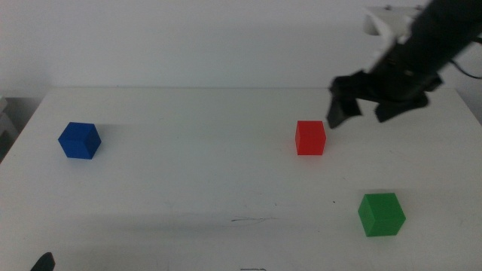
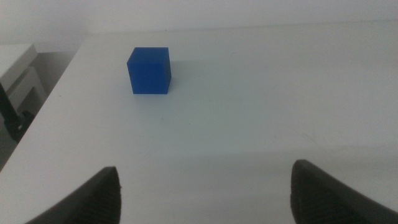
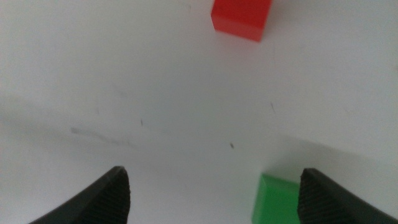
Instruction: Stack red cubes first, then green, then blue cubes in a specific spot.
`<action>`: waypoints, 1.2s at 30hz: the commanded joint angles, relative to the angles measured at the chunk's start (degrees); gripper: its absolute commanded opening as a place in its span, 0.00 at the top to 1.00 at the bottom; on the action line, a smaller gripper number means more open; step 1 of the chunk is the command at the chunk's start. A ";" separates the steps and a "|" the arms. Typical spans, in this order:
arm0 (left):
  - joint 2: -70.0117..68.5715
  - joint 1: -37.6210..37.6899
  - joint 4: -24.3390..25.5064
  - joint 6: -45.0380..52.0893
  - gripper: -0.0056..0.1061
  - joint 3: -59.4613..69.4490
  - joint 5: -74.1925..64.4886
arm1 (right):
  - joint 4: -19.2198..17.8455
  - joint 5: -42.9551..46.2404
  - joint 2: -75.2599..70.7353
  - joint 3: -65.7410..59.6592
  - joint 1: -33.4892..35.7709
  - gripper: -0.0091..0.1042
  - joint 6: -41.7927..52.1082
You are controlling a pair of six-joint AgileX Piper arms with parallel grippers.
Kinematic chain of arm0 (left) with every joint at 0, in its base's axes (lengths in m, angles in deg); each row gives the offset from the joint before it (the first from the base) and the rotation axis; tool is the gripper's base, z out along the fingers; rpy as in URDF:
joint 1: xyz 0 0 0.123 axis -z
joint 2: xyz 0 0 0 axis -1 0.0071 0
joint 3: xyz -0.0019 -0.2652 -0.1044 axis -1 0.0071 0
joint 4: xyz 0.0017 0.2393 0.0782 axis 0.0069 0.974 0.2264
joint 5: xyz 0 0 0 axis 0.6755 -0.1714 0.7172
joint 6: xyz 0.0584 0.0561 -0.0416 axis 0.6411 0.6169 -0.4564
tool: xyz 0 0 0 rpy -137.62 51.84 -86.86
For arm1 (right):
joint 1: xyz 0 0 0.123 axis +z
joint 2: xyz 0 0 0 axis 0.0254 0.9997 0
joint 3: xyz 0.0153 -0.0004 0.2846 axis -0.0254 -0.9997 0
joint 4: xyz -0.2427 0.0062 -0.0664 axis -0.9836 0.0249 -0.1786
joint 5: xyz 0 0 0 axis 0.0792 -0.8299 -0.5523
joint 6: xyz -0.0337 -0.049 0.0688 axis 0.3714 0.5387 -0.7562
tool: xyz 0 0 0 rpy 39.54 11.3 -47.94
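The red cube sits on the white table right of centre; it also shows in the right wrist view as red cube. My right gripper hovers open just right of and behind it, holding nothing. The green cube rests near the front right, and its edge appears as green cube. The blue cube stands at the far left, seen ahead of my open left gripper as blue cube. A thin dark line marks the specific spot at front centre. The left gripper waits at the bottom left edge.
A tiny dark speck lies left of the green cube. The table's left edge drops off beside the blue cube, and a white wall rises behind the far edge.
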 commanded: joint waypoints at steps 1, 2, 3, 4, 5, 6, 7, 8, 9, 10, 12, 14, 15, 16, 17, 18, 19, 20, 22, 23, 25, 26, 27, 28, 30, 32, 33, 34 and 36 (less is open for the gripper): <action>-1.50 -0.06 -0.43 -0.51 0.11 -0.02 4.48 | -1.28 -0.83 2.55 6.91 0.38 0.09 -2.84; -1.50 -0.06 -0.43 -0.51 0.11 -0.02 4.48 | -2.00 -2.27 4.90 9.74 0.38 0.09 -3.89; -1.50 -0.06 -0.43 -0.51 0.11 -0.02 4.48 | -2.44 -3.25 6.81 11.97 0.38 0.09 -4.67; -1.50 -0.06 -0.43 -0.51 0.11 -0.02 4.48 | -2.96 -4.16 9.12 14.72 0.38 0.09 -5.64; -1.50 -0.06 -0.43 -0.51 0.11 -0.02 4.48 | -3.58 -4.73 11.29 17.22 0.38 0.09 -6.54; -1.50 -0.06 -0.43 -0.51 0.11 -0.02 4.48 | -3.97 -4.91 12.94 19.53 0.38 0.09 -7.26; -1.50 -0.06 -0.43 -0.51 0.11 -0.02 4.48 | -4.45 -4.97 14.86 21.65 0.38 0.09 -7.70; -1.50 -0.06 -0.43 -0.51 0.11 -0.02 4.48 | -5.02 -5.13 16.67 23.71 0.38 0.09 -8.14; -1.50 -0.06 -0.43 -0.51 0.11 -0.02 4.48 | -5.70 -5.22 18.38 25.25 0.38 0.09 -8.47; -1.50 -0.06 -0.43 -0.51 0.11 -0.02 4.48 | -6.35 -5.27 19.98 27.08 0.38 0.09 -8.75; -1.50 -0.06 -0.43 -0.51 0.11 -0.02 4.48 | -7.20 -5.27 22.71 29.96 0.38 0.09 -8.91; -1.50 -0.06 -0.43 -0.51 0.11 -0.02 4.48 | -7.51 -5.27 25.45 32.58 0.38 0.09 -8.83; -1.50 -0.06 -0.43 -0.51 0.11 -0.02 4.48 | -7.81 -5.27 26.75 33.75 0.38 0.09 -8.83; -1.50 -0.06 -0.43 -0.51 0.11 -0.02 4.48 | -7.97 -5.27 27.71 34.63 0.38 0.09 -8.83; -1.50 -0.06 -0.43 -0.51 0.11 -0.02 4.48 | -8.20 -5.27 28.85 35.53 0.38 0.09 -8.83; -1.50 -0.06 -0.43 -0.51 0.11 -0.02 4.48 | -8.19 -5.10 29.91 36.21 0.38 0.10 -8.58; -1.50 -0.06 -0.43 -0.51 0.11 -0.02 4.48 | -8.19 -5.01 30.74 36.72 0.38 0.10 -8.31; -1.50 -0.06 -0.43 -0.51 0.11 -0.02 4.48 | -8.19 -5.01 31.73 37.08 0.38 0.11 -8.04; -1.50 -0.06 -0.43 -0.51 0.11 -0.02 4.48 | -8.19 -4.50 33.28 37.10 0.38 0.12 -7.39; -1.50 -0.06 -0.43 -0.51 0.11 -0.02 4.48 | -8.25 -4.07 33.95 37.10 0.31 0.13 -7.30; -1.50 -0.06 -0.43 -0.51 0.11 -0.02 4.48 | -8.39 -3.16 35.13 37.10 0.26 0.14 -7.30; -1.50 -0.06 -0.43 -0.51 0.11 -0.02 4.48 | -8.39 -2.62 35.74 37.10 0.26 0.15 -7.30; -1.50 -0.06 -0.43 -0.51 0.11 -0.02 4.48 | -8.39 -1.97 36.21 37.10 0.26 0.16 -7.30; -1.50 -0.06 -0.43 -0.51 0.11 -0.02 4.48 | -8.46 -1.61 36.51 37.10 0.26 0.17 -7.30; -1.50 -0.06 -0.43 -0.51 0.11 -0.02 4.48 | -8.51 -1.04 37.27 37.10 0.21 0.19 -7.30; -1.50 -0.06 -0.43 -0.51 0.11 -0.02 4.48 | -8.66 -0.72 37.84 37.10 0.21 0.22 -7.30; -1.50 -0.06 -0.43 -0.51 0.11 -0.02 4.48 | -8.66 -0.66 38.05 37.10 0.26 0.24 -7.30; -1.50 -0.06 -0.43 -0.51 0.11 -0.02 4.48 | -8.66 -0.66 38.19 37.10 0.26 0.27 -7.30; -1.50 -0.06 -0.43 -0.51 0.11 -0.02 4.48 | -8.66 -0.73 38.61 37.10 0.26 0.36 -7.30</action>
